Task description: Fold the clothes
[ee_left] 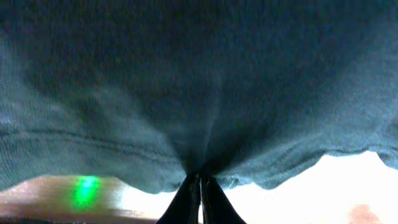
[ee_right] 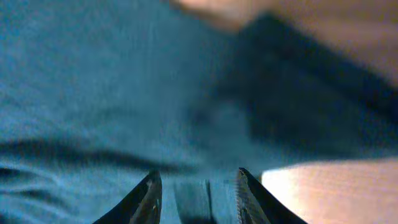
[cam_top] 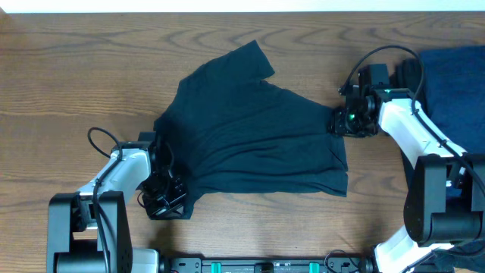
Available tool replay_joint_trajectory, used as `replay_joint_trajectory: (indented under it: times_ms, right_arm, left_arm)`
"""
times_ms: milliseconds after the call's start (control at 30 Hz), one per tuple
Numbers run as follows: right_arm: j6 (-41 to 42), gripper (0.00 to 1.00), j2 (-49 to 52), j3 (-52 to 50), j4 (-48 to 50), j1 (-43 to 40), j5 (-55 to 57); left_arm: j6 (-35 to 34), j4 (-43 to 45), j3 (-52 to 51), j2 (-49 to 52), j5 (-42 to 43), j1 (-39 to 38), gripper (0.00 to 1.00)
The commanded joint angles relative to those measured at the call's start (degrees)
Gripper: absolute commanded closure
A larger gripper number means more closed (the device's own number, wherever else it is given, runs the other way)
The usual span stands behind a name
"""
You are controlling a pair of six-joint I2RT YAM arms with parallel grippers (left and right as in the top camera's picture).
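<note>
Left gripper (ee_left: 200, 186) is clenched on the near-left hem of the black T-shirt (cam_top: 258, 136), which lies spread mid-table. At its right edge, the right gripper (ee_right: 198, 190) straddles cloth, fingers apart. First fold setting up, I'd say: right must clamp, then move the cloth leftward while left stays put.

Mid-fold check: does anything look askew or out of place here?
The T-shirt lies skewed and rumpled, not squared to the table. One sleeve juts toward the far edge, and its near-left corner is bunched in the shut left gripper. Nothing looks torn or spilled.
</note>
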Motion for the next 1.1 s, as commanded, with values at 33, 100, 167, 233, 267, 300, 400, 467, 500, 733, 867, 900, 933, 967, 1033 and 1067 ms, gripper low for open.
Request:
replay_joint_trajectory:
  times_ms: [33, 100, 167, 233, 267, 300, 400, 467, 500, 733, 867, 900, 933, 967, 1033, 1067]
  right_arm:
    - [-0.87, 0.68, -0.24, -0.28, 3.19, 0.17, 0.39]
    - [-0.85, 0.76, -0.17, -0.28, 4.85, 0.17, 0.39]
    - [-0.87, 0.8, -0.13, -0.28, 6.6, 0.2, 0.39]
    - [-0.85, 0.87, -0.13, -0.28, 8.15, 0.26, 0.35]
    - [-0.85, 0.91, -0.13, -0.28, 8.9, 0.42, 0.35]
    - [-0.85, 0.96, -0.13, -0.28, 9.42, 0.59, 0.35]
    - [0.02, 0.99, 0.07, -0.28, 11.15, 1.77, -0.07]
    - [-0.02, 0.99, 0.57, -0.28, 12.31, 2.95, -0.04]
    - [-0.04, 0.99, 1.11, -0.28, 13.14, 3.87, 0.07]
    - [0.42, 0.99, 5.86, -0.28, 17.44, 7.34, 0.79]
    - [1.46, 0.99, 9.62, -0.28, 18.29, 8.33, 4.66]
    - [1.46, 0.99, 10.51, -0.28, 18.64, 8.44, 5.31]
    - [1.46, 0.99, 11.69, -0.28, 19.32, 8.5, 5.62]
    - [1.46, 0.99, 12.66, -0.28, 20.09, 8.5, 5.6]
    - [1.73, 0.99, 15.1, -0.28, 22.38, 8.59, 5.57]
    - [2.21, 0.99, 16.33, -0.28, 23.76, 8.66, 5.6]
  left_arm:
    - [-1.4, 1.36, -1.9, -0.28, -1.14, -0.09, 0.94]
    - [-2.05, 2.08, -2.47, -0.28, -1.14, -0.09, 0.94]
    - [-2.03, 2.43, -2.64, -0.28, -1.16, -0.09, 0.94]
    - [-2.03, 2.62, -2.67, -0.28, -1.16, -0.09, 0.94]
    - [-2.03, 2.82, -2.67, -0.28, -1.14, -0.09, 0.94]
    - [-2.05, 2.95, -2.67, -0.28, -1.14, -0.09, 0.94]
    - [-2.05, 2.99, -2.69, -0.28, -1.14, -0.09, 0.94]
    - [-2.03, 2.99, -2.69, -0.28, -1.14, -0.09, 0.94]
    - [-2.03, 2.99, -2.69, -0.28, -1.14, -0.09, 0.94]
    - [-2.03, 2.95, -2.69, -0.28, -1.14, -0.09, 0.94]
    - [-2.03, 2.78, -2.69, -0.28, -1.14, -0.09, 0.94]
    - [-2.03, 2.73, -2.69, -0.28, -1.14, -0.09, 0.94]
    - [-2.03, 2.71, -2.69, -0.28, -1.14, -0.09, 0.94]
    - [-2.03, 2.58, -2.69, -0.28, -1.14, -0.09, 0.94]
    - [-2.03, 2.29, -2.69, -0.28, -1.14, -0.09, 0.94]
    - [-2.01, 2.19, -2.69, -0.28, -1.14, -0.09, 0.94]
